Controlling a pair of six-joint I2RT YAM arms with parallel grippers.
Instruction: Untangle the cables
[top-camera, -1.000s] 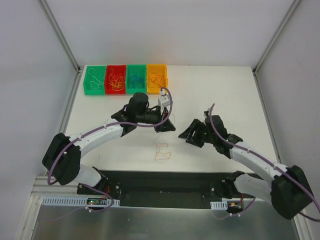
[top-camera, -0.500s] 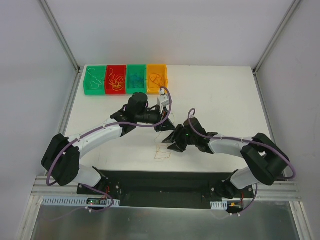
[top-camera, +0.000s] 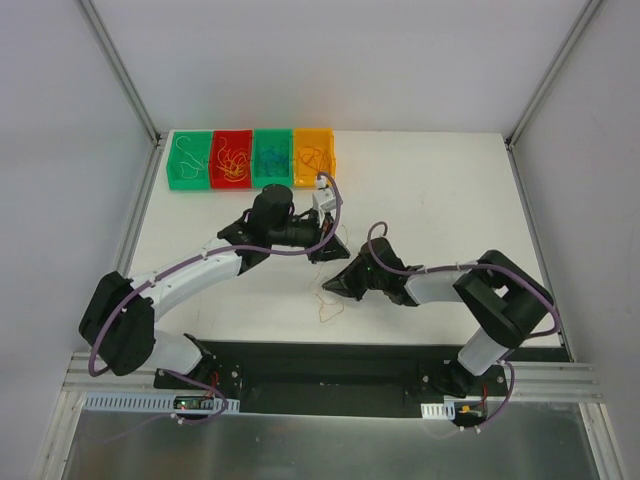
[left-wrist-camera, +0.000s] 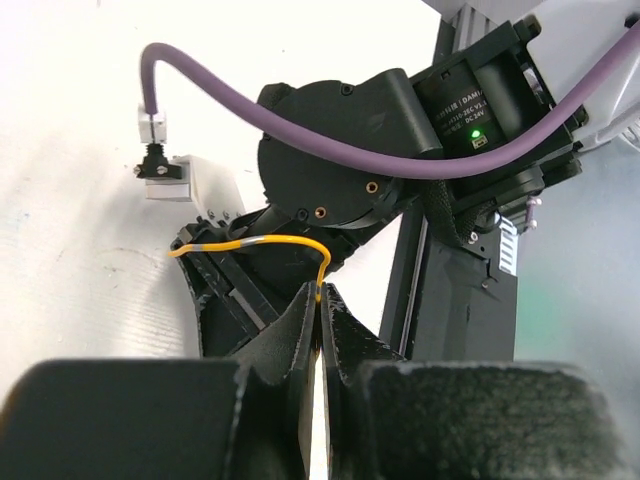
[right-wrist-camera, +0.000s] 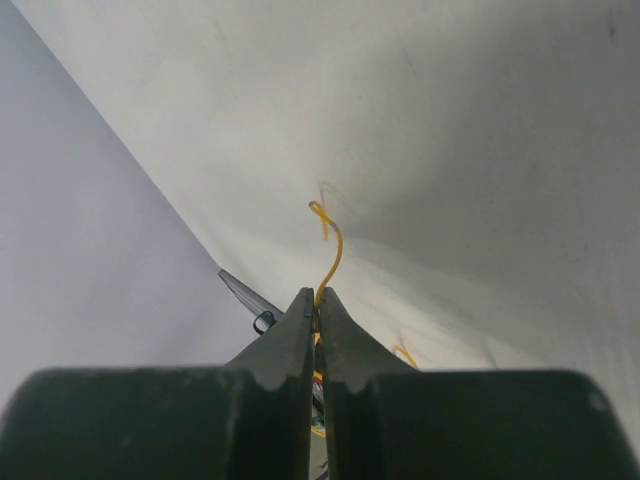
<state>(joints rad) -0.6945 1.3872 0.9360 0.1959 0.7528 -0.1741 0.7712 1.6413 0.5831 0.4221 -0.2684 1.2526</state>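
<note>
Now that the yellow cable (left-wrist-camera: 262, 241) is pinched by our right claw (right-wrist-camera: 316, 300), which swung in from the side, we hold it with both; our left claw (left-wrist-camera: 320, 297) squeezes it too; its loose loops (top-camera: 325, 307) droop onto the table (top-camera: 450, 200); we think pulling apart comes next.

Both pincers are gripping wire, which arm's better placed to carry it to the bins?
Probably the left: the left pincer, shut on the yellow wire, sits nearer the bins than the right pincer.
</note>
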